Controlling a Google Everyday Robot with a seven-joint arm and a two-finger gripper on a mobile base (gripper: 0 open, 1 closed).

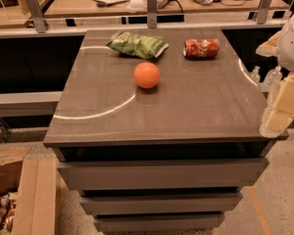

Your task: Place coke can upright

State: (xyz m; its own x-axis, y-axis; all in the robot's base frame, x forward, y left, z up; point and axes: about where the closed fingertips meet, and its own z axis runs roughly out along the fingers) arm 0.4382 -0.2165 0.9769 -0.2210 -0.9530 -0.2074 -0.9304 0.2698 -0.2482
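So the big grey table [186, 106] fills most of the view, with drawers stacked underneath. The hand [280, 112] sits off the table's right edge near the front corner (only a cream, blocky bit of it pokes into view, so I can't tell how open it is or whether it's got anything). The green chip bag [137, 45] lies at the back, and the orange ball [147, 75] is just in front of it. The coke can [202, 48] lies on its side at the back right, beside the bag, well apart from the hand.
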